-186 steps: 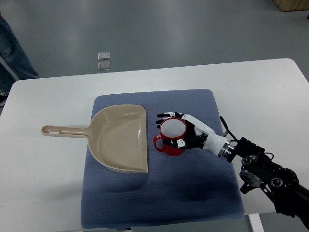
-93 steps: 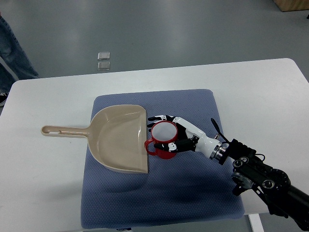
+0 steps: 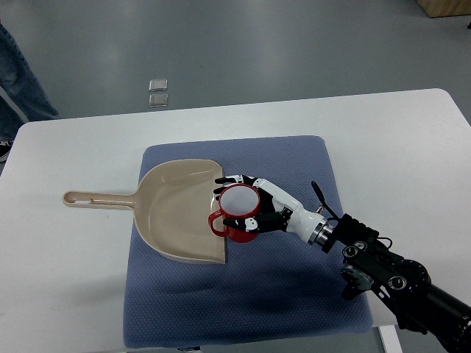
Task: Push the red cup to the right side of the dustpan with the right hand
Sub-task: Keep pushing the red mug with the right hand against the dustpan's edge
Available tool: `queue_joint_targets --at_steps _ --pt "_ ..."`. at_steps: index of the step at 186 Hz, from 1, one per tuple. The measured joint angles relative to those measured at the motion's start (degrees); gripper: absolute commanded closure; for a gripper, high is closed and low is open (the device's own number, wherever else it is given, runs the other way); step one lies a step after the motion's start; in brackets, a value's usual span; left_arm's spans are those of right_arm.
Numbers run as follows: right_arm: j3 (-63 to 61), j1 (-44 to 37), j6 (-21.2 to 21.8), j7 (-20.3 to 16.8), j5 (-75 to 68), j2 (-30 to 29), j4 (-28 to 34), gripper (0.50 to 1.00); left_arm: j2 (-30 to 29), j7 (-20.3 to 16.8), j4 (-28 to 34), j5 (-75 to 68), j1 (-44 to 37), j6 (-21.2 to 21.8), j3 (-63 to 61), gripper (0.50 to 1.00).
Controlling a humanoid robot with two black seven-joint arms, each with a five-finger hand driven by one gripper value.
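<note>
Red cup (image 3: pixel 237 214): upright, enclosed by curled fingers of right hand (image 3: pixel 259 209), which grips it. Beige dustpan (image 3: pixel 176 211): immediately left of hand; cup overlaps its open right edge. Blue mat (image 3: pixel 294 294): beneath both.

A white table (image 3: pixel 88 294) carries a blue mat (image 3: pixel 294 287) (dustpan handle (image 3: pixel 96 198) overhanging).

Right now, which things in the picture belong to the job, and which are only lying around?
Belong to the job:
- red cup, upright, at the dustpan's right edge
- dustpan
- right hand, fingers around the cup

Only lying around:
- blue mat
- white table
- person's leg, on the floor
</note>
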State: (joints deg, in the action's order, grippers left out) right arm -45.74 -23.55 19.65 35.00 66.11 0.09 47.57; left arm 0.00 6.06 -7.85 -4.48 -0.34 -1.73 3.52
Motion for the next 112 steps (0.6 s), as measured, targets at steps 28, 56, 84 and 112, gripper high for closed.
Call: queue_joint_targets --at_steps 28,56,84,112 --pt "0.3 -0.3 -0.1 0.0 0.6 -0.1 -0.6 0.752 0.0 0.0 0.0 0.0 0.0 0.0 0.0 0.5" --pt "1.6 -0.9 -1.8 0.0 1.2 -0.1 -1.3 0.748 0.0 0.0 0.0 0.0 0.0 0.0 0.0 0.5" --pt "3.1 -1.1 -3.2 0.0 1.2 -0.1 -1.5 0.746 0.0 0.0 0.0 0.0 0.0 0.0 0.0 0.5" --pt "3.2 -1.2 -3.4 0.0 1.2 -0.1 -1.5 0.746 0.0 0.0 0.0 0.0 0.0 0.0 0.0 0.5"
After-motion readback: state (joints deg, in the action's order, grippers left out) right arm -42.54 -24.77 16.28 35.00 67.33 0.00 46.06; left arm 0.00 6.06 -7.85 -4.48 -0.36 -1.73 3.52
